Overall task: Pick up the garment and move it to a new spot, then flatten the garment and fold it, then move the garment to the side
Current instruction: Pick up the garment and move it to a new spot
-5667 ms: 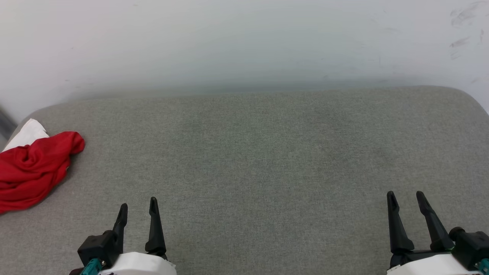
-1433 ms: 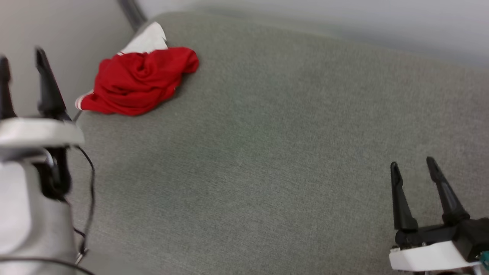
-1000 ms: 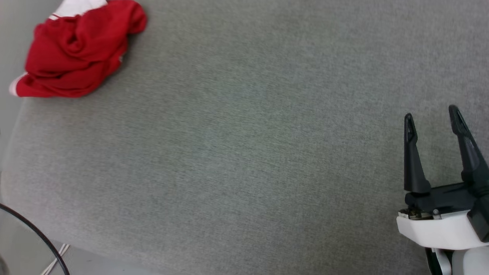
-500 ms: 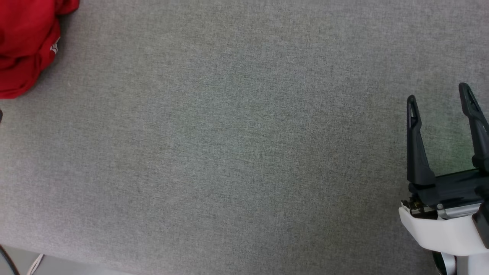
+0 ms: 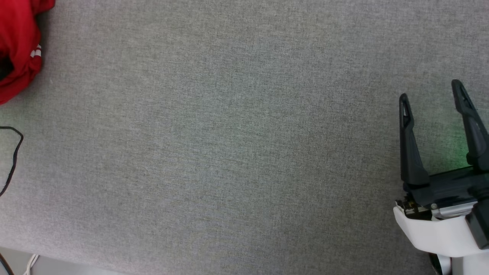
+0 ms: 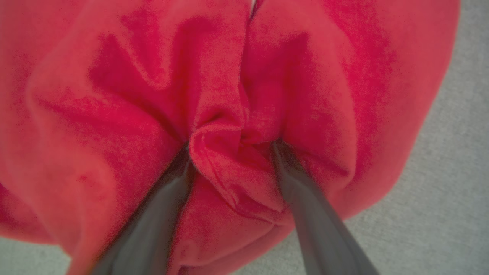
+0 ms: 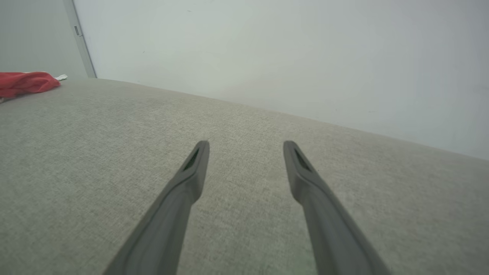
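The garment, crumpled red fabric, lies at the far left of the grey surface, cut off by the head view's upper left corner. In the left wrist view the garment is very close. My left gripper is open, its two fingers pressed down into the cloth with a bulging red fold between them. My right gripper hovers open over bare surface at the right, far from the garment. The right wrist view has my right gripper with nothing between its fingers and the garment as a low red heap far off at the left.
The grey fabric-covered surface stretches wide between garment and right gripper. A black cable loops in at the left edge. The surface's front edge runs along the lower left. A pale wall rises behind the surface.
The head camera has kept swinging, so the garment now sits further toward the upper left corner and a black cable has come into view. My right gripper stays open.
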`<state>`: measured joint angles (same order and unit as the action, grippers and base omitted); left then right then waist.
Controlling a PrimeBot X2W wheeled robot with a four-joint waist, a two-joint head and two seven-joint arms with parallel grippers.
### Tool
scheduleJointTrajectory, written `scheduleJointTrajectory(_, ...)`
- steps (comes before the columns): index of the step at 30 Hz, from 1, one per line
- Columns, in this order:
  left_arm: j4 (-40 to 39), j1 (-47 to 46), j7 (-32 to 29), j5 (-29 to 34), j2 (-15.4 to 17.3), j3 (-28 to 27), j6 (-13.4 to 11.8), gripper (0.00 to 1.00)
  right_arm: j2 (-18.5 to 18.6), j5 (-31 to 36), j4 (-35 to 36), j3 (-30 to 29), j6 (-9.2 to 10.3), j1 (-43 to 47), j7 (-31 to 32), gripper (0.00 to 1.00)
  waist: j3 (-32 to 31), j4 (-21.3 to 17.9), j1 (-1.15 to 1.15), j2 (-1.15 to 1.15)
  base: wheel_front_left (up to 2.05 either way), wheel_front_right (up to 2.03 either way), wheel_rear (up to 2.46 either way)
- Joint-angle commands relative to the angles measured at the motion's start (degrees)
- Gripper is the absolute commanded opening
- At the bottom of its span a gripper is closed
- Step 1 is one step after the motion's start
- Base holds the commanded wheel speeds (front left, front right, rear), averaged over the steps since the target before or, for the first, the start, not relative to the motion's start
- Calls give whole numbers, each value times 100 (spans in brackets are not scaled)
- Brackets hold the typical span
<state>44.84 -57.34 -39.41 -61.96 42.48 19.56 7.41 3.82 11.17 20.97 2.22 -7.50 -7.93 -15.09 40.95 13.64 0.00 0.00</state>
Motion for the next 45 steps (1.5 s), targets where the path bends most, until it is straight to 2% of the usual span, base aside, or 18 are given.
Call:
scheduleJointTrajectory(1,149,234,-90,34,-304,241,-2,92,20,3,-20,17,2,-75,-12,100,-6,-5,0,0,0,0,0)
scheduleJointTrajectory(2,171,228,-35,33,-325,293,-2,30,17,-8,-38,40,2,-86,-12,100,-22,-13,0,0,0,0,0)
scheduleJointTrajectory(3,189,211,0,-4,-338,319,-2,0,15,-17,-54,65,2,-95,-12,100,-41,-23,0,0,0,0,0)
scheduleJointTrajectory(6,188,101,156,-46,-234,369,-2,0,1,-53,-123,86,2,-90,-12,100,-147,-35,0,0,0,0,0)
scheduleJointTrajectory(13,-115,-141,562,-1,291,569,-2,0,-53,-163,-321,168,2,32,-12,100,-623,-17,0,0,0,0,0)
scheduleJointTrajectory(15,-177,-161,611,26,345,632,-2,0,-59,-175,-362,174,2,43,-12,100,-724,-15,0,0,0,0,0)
scheduleJointTrajectory(20,-669,-326,782,168,648,950,-1,0,-86,-294,-529,229,2,94,-11,100,-1164,-29,0,0,0,0,0)
scheduleJointTrajectory(29,-1803,-892,738,531,973,1522,-1,0,-99,-621,-764,264,2,208,-12,100,-1735,-170,0,0,0,0,0)
scheduleJointTrajectory(36,-2842,-1357,606,765,967,1819,-1,0,-101,-886,-881,243,2,274,-12,100,-2084,-492,0,0,0,0,0)
scheduleJointTrajectory(45,-3903,-1729,349,976,582,2218,-1,0,-100,-1170,-939,226,2,325,-11,100,-2289,-1127,0,0,0,0,0)
